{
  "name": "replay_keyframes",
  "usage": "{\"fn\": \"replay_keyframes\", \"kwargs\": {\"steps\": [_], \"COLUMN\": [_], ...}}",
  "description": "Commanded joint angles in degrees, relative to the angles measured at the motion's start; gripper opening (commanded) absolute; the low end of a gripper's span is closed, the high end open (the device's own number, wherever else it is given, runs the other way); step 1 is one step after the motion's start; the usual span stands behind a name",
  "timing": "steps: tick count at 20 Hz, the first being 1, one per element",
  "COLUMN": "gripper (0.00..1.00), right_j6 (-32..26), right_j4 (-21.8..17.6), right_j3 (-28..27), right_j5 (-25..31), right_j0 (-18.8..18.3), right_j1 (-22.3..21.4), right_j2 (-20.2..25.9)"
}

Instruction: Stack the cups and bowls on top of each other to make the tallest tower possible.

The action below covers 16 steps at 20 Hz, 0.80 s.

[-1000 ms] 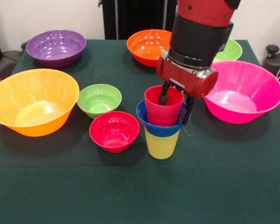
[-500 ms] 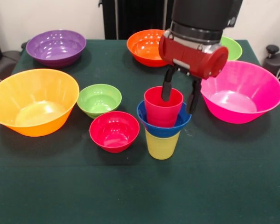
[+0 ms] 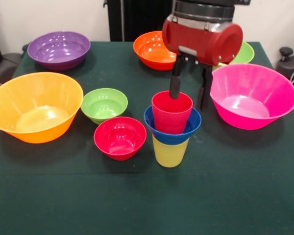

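Three things make your tower (image 3: 171,129): the yellow cup (image 3: 169,153) on the table (image 3: 137,205), the blue bowl (image 3: 186,132) in it, the red cup (image 3: 171,112) on top. Your gripper (image 3: 189,93) hangs just above the red cup's far rim, fingers apart, holding nothing. The red bowl (image 3: 120,137) sits just beside the tower. You have bare cloth along the near edge.

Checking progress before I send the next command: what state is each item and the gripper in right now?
yellow cup: upright on table, tower base
small blue bowl: seated in yellow cup
red cup: upright in blue bowl, released
small red bowl: on table, unstacked
small green bowl: on table, unstacked
gripper: open, above red cup, empty
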<state>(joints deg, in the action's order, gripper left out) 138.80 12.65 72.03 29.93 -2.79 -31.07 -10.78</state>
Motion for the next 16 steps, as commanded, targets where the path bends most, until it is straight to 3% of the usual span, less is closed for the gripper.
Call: {"fn": "replay_keyframes", "kwargs": {"steps": [1, 8, 16], "gripper": [1.0, 1.0, 1.0], "right_j6": [0.4, -3.2, -8.0], "right_j4": [0.3, -2.2, -4.6], "right_j3": [1.9, -1.7, -3.8], "right_j5": [4.6, 9.5, 9.5], "right_j0": [-1.5, -3.1, -7.2], "right_j1": [-2.1, -1.5, 0.7], "right_j2": [6.7, 5.3, 6.3]}}
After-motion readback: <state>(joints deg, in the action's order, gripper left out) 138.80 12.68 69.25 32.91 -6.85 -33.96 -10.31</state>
